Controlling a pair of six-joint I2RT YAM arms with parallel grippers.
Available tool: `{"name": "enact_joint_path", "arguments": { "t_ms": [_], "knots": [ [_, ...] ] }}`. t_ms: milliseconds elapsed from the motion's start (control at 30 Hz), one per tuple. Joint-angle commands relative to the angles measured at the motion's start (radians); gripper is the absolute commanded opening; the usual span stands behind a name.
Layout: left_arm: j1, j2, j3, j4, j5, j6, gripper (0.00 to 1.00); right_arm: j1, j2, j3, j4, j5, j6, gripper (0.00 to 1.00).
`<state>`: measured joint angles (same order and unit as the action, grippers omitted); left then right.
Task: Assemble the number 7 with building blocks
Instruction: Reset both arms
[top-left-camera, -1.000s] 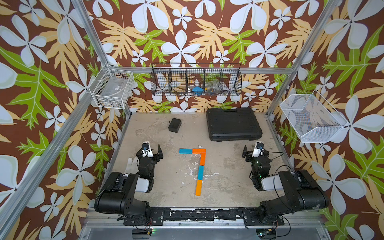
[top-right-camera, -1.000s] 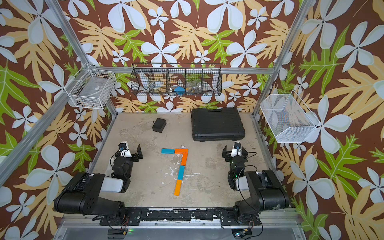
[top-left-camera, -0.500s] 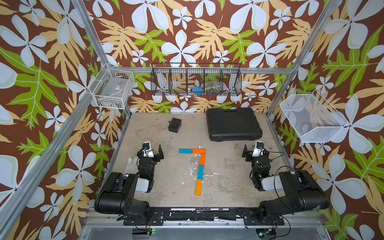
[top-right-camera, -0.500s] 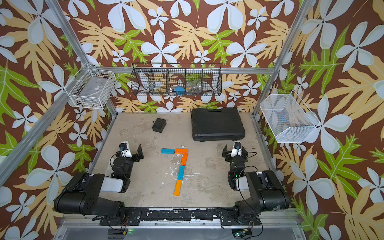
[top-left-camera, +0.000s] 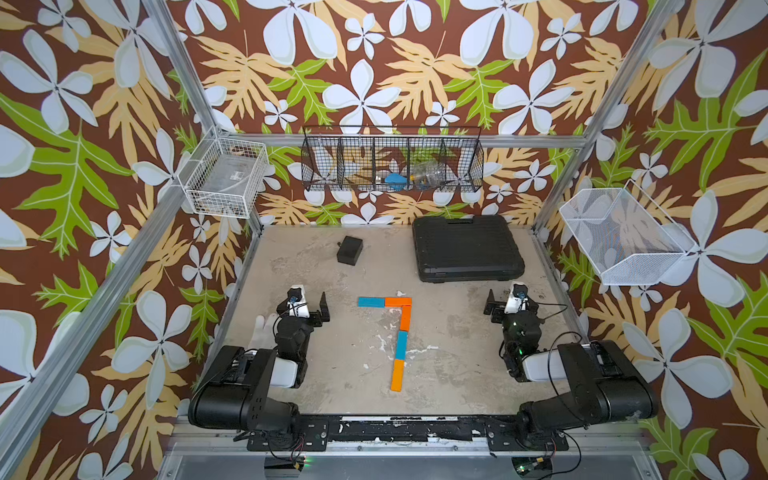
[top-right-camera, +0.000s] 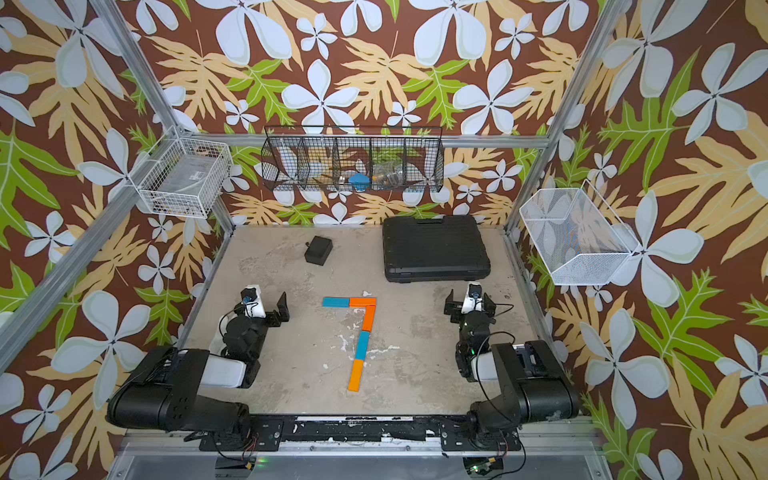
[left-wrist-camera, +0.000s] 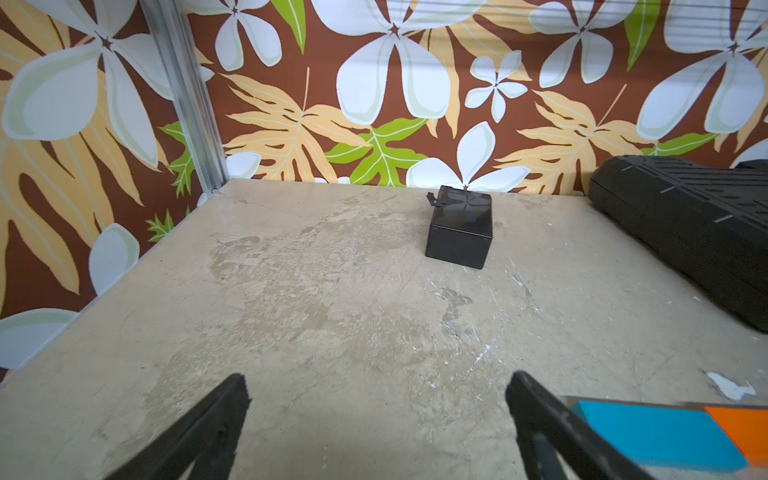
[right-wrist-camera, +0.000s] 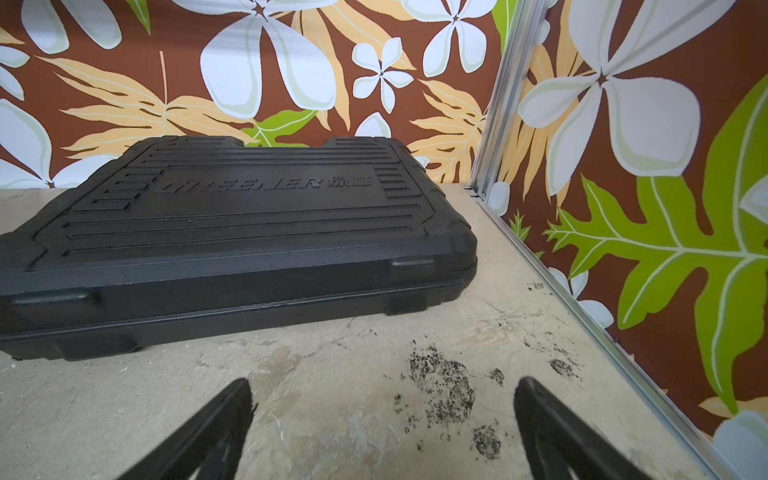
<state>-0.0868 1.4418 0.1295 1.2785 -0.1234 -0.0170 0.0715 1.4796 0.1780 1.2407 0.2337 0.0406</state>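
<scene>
The building blocks lie flat mid-table in the shape of a 7. A light blue bar (top-left-camera: 371, 301) (top-right-camera: 336, 302) and an orange bar (top-left-camera: 397, 302) make the top stroke. An orange bar (top-left-camera: 405, 318), a blue bar (top-left-camera: 401, 345) and an orange bar (top-left-camera: 397, 375) run down towards the front. My left gripper (top-left-camera: 305, 305) (left-wrist-camera: 376, 399) rests open to the left of the top stroke, with nothing between its fingers. The blue bar's end (left-wrist-camera: 656, 432) shows just beside one finger. My right gripper (top-left-camera: 511, 301) (right-wrist-camera: 382, 403) is open and empty to the right of the blocks.
A small black box (top-left-camera: 350, 250) (left-wrist-camera: 459, 226) sits at the back left. A large black case (top-left-camera: 465, 247) (right-wrist-camera: 232, 237) lies at the back right, just ahead of the right gripper. Wire baskets hang on the walls: white (top-left-camera: 226, 183), black (top-left-camera: 392, 164), white (top-left-camera: 619, 237).
</scene>
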Motion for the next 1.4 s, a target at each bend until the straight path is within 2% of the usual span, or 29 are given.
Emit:
{"name": "enact_joint_path", "arguments": {
  "t_ms": [0, 1367],
  "knots": [
    [0.001, -0.002, -0.001, 0.044, 0.025, 0.017, 1.00, -0.001, -0.004, 0.003, 0.013, -0.002, -0.004, 1.00],
    [0.001, 0.004, 0.015, 0.021, 0.008, 0.012, 1.00, 0.003, -0.004, -0.002, 0.020, 0.001, -0.006, 1.00]
  ]
}}
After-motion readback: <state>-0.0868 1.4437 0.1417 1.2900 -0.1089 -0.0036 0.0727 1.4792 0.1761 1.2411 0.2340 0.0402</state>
